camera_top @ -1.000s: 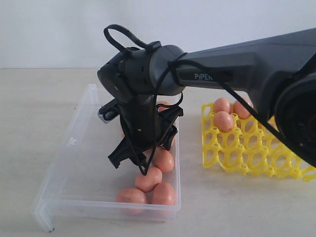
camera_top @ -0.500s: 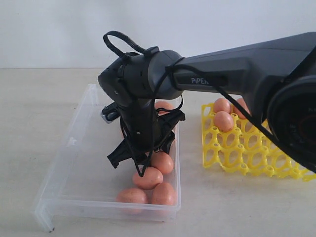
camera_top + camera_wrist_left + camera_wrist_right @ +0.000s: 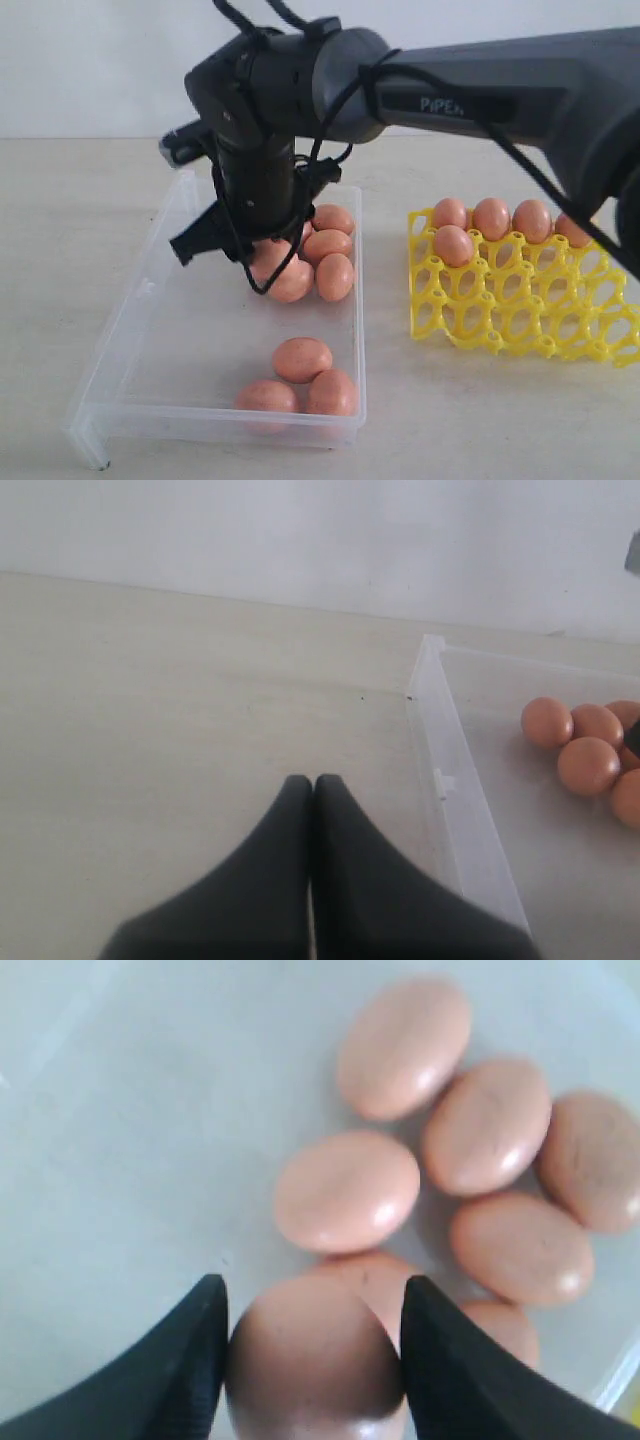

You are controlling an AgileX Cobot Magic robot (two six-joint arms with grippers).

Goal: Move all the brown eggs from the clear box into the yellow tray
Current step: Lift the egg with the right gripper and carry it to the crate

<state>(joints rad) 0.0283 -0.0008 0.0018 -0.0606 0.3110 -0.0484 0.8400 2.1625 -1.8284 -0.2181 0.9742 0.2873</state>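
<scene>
My right gripper (image 3: pixel 314 1286) is shut on one of the brown eggs (image 3: pixel 313 1355), held between its two black fingers above the clear box (image 3: pixel 128 312). In the exterior view that gripper (image 3: pixel 256 262) hangs over the box's back half with the egg (image 3: pixel 268 256) in it. More brown eggs lie below in a back cluster (image 3: pixel 328 246), and three sit at the front (image 3: pixel 302 359). The yellow tray (image 3: pixel 500 322) stands to the right with several eggs (image 3: pixel 491 218) in its far cups. My left gripper (image 3: pixel 313 780) is shut and empty over bare table beside the box wall (image 3: pixel 442 780).
The right arm (image 3: pixel 480 95) stretches across from the right above the gap between box and tray. A white wall backs the pale table (image 3: pixel 60 240). The box's left half holds no eggs.
The right gripper shut on an egg from the front group and rose with it toward the back of the box. Three eggs stay at the front.
</scene>
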